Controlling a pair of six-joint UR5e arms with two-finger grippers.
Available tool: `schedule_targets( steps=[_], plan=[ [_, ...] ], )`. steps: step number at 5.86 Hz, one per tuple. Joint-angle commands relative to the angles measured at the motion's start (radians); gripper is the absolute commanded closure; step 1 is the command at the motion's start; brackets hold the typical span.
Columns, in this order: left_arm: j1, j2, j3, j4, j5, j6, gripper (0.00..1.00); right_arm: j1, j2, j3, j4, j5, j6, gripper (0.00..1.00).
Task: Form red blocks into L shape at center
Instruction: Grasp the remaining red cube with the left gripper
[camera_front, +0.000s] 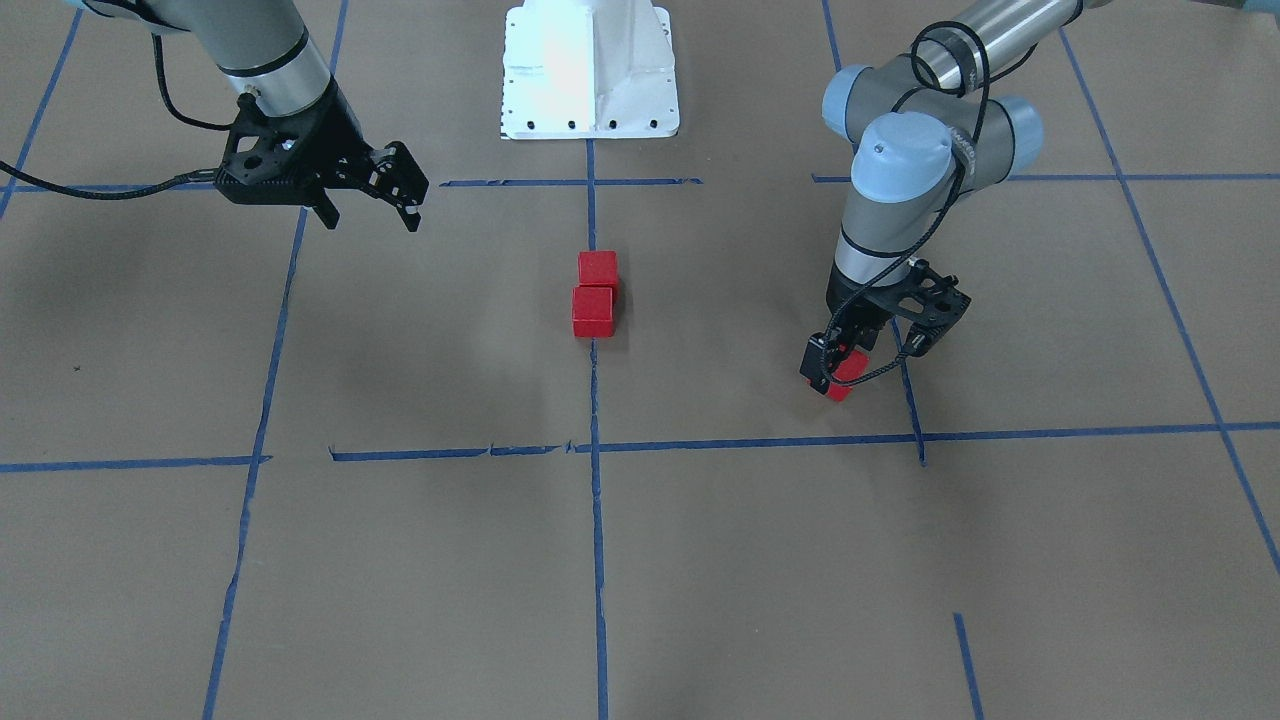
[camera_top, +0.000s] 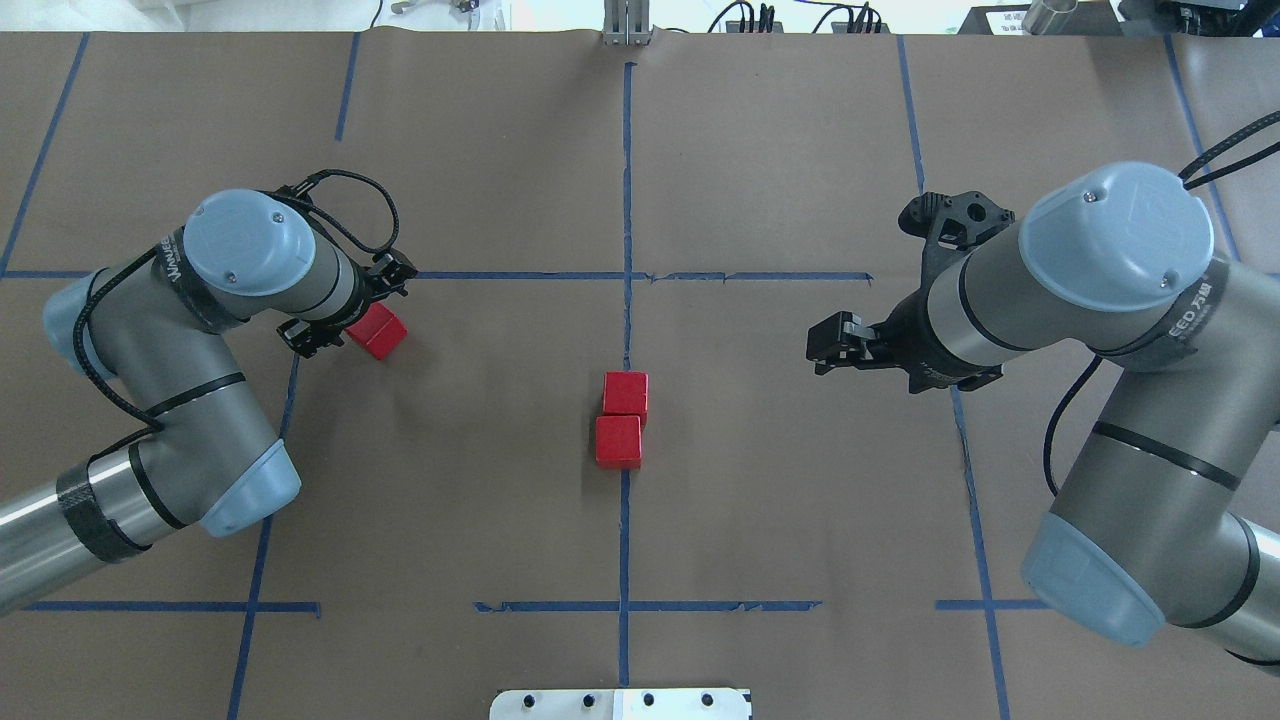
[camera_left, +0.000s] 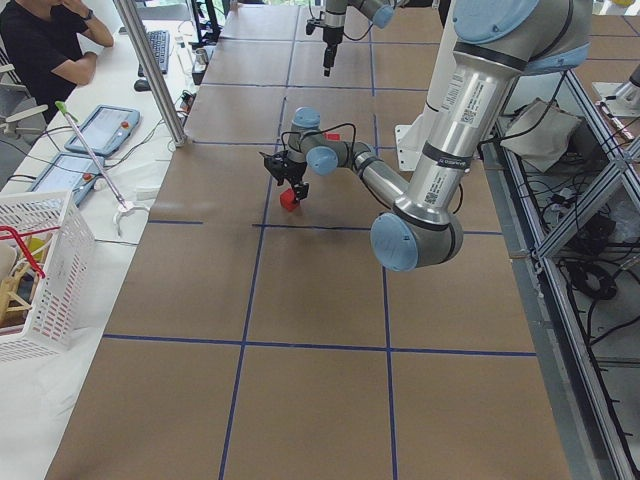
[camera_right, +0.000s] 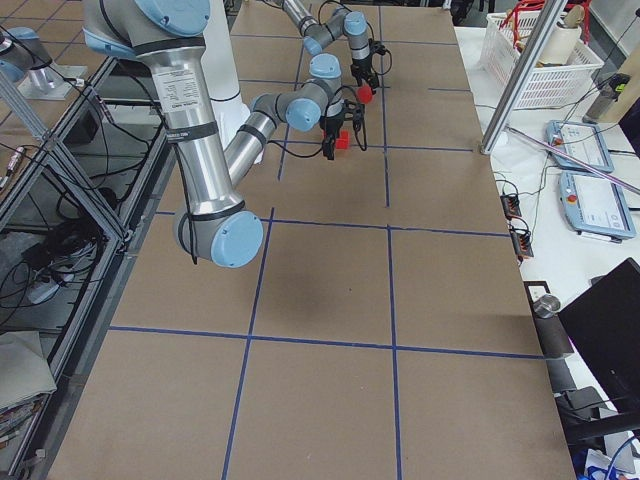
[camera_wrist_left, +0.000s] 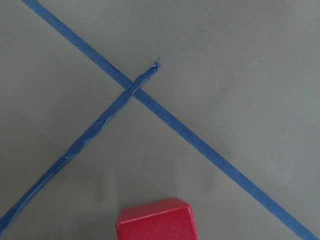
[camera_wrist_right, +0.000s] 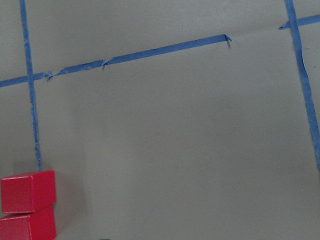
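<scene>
Two red blocks (camera_front: 597, 267) (camera_front: 593, 311) sit touching in a short line on the centre tape line, also in the overhead view (camera_top: 625, 392) (camera_top: 618, 441) and at the lower left of the right wrist view (camera_wrist_right: 27, 191). My left gripper (camera_front: 836, 376) is open over the third red block (camera_front: 846, 378), low over the paper well to the left of the pair. That block also shows in the overhead view (camera_top: 378, 332) and at the bottom of the left wrist view (camera_wrist_left: 156, 221). My right gripper (camera_front: 370, 222) is open and empty, raised, to the right of the pair (camera_top: 818, 357).
Brown paper with a blue tape grid (camera_front: 595, 450) covers the table. The white robot base (camera_front: 590, 70) stands at the robot's edge of the table. A white basket (camera_left: 40, 270) and tablets lie on a side bench, where an operator (camera_left: 45, 45) sits.
</scene>
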Motion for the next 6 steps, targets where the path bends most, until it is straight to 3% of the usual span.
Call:
schedule_targets(
  steps=[1,2,3,5,6],
  plan=[
    [0.007,0.0,0.02,-0.003,0.001,0.001,0.09,-0.002,0.001,-0.002,0.0,-0.003,0.0,0.0],
    [0.007,-0.006,0.025,-0.001,0.0,0.004,0.85,-0.001,-0.001,-0.002,0.0,-0.003,0.0,0.0],
    [0.004,-0.008,0.013,-0.009,-0.002,0.005,0.99,-0.001,-0.002,-0.005,0.0,-0.003,-0.001,0.0],
    [0.009,-0.067,0.006,-0.004,0.001,-0.051,1.0,0.013,-0.051,-0.003,0.0,0.0,-0.014,0.0],
    [0.029,-0.109,0.006,0.007,0.001,-0.272,1.0,0.034,-0.067,-0.006,0.0,-0.003,-0.018,0.0]
  ],
)
